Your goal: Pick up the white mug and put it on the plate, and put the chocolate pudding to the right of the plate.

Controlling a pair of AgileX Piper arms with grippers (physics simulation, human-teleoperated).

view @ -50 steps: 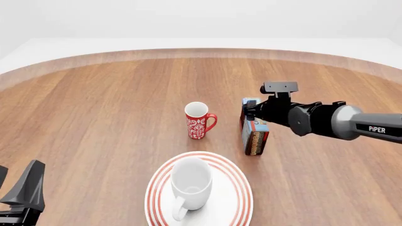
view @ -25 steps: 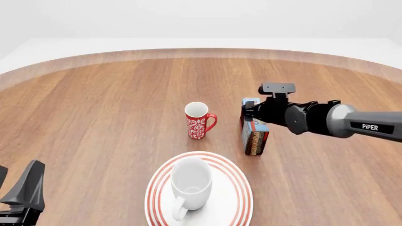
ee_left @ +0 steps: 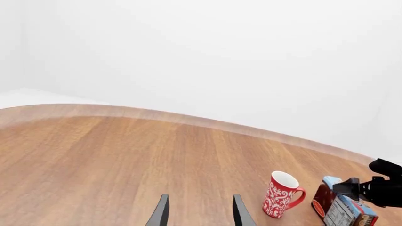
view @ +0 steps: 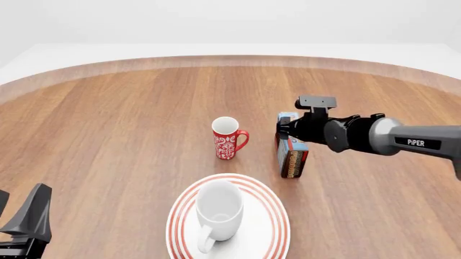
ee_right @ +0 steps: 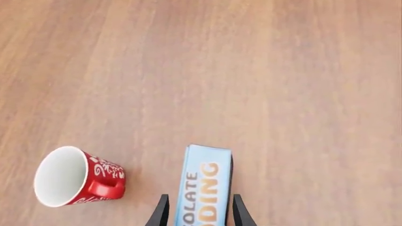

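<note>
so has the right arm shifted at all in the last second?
Yes, slightly. In the front view the right tool stays at the chocolate pudding, but the arm's outer segment has shifted a little; the box hasn't moved.

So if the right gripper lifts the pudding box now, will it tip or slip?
The chocolate pudding stands on a narrow edge, so a nudge could probably topple it. Its flat sides sit between the right gripper fingers, which likely suits a stable pinch. It looks rigid, probably light.
</note>
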